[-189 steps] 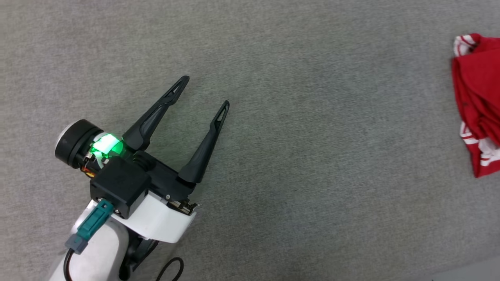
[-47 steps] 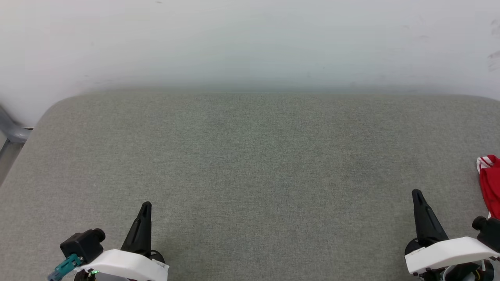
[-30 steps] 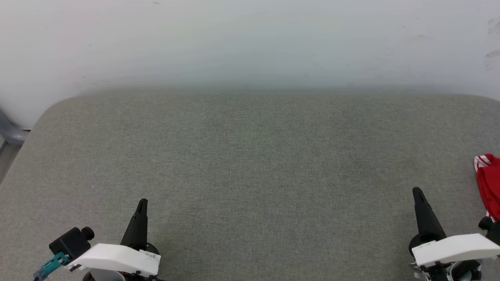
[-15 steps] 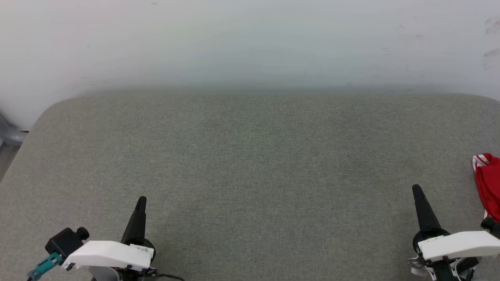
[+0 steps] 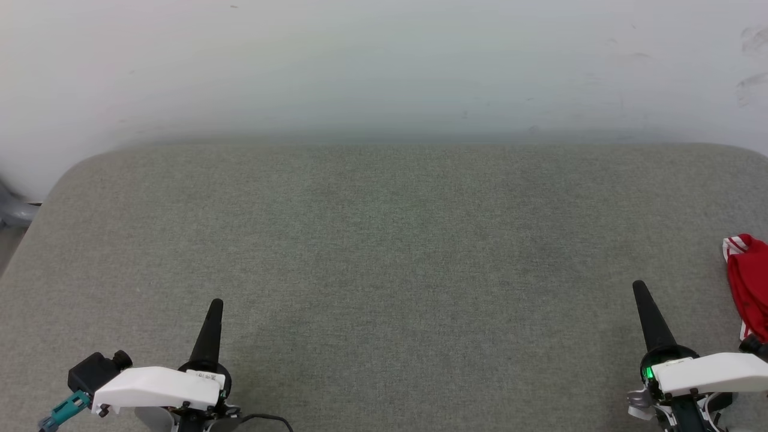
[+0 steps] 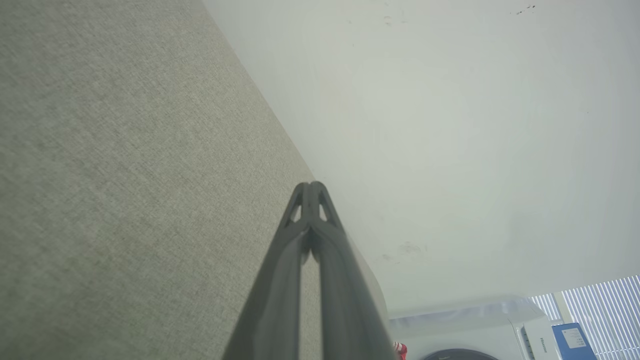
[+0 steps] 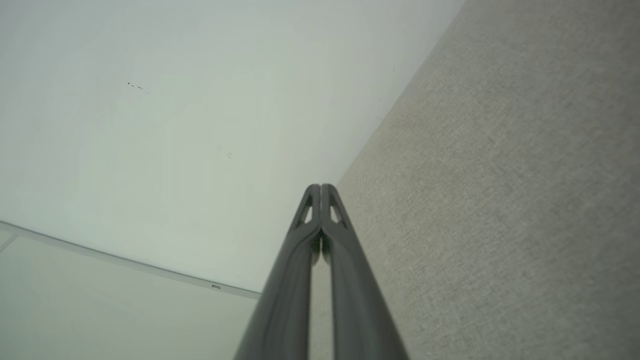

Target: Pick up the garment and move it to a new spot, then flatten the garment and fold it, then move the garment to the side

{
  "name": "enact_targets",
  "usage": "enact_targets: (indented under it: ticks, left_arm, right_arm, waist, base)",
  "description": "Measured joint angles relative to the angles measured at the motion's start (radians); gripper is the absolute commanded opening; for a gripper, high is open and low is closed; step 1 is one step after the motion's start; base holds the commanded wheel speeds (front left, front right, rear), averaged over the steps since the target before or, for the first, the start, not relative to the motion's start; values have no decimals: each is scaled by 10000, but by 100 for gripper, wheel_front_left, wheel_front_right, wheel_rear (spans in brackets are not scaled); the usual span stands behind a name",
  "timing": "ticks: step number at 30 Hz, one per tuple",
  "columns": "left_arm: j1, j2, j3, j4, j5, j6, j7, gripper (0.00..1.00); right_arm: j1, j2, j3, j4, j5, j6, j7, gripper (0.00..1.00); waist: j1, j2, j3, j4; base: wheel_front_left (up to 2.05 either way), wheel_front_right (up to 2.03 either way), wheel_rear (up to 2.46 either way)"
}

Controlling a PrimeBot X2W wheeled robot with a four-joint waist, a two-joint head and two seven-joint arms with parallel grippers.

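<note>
Black and pressed shut tip to tip, the left gripper [image 5: 215, 307] and the right gripper [image 5: 640, 289] each carry nothing; both wrist views show the two fingers meeting along their length. They point the same way, away from the robot, which reads as a parked pose more than a reach.

The garment [image 5: 749, 287] is a red heap with a white, red-striped cuff at its far end, cut off by the picture's edge. The right gripper sits near the garment without touching it, and the left gripper is well apart from it. Beside the garment the grey fabric surface [image 5: 384, 252] runs bare, and beyond the garment rises a pale wall [image 5: 384, 66].

With so little cloth in sight, I cannot tell whether it is folded. Lying off to the side suits either an untouched start or a finished set-aside.
</note>
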Motion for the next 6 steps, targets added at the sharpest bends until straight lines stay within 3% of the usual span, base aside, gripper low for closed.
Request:
enact_targets:
  ticks: [6]
  left_arm:
    - [-87,-31,92,54,-570,-4,153,0]
  right_arm:
    - [-26,0,-17,56,570,0,127,0]
  waist:
    - [0,0,-4,-22]
  base:
    - [0,0,0]
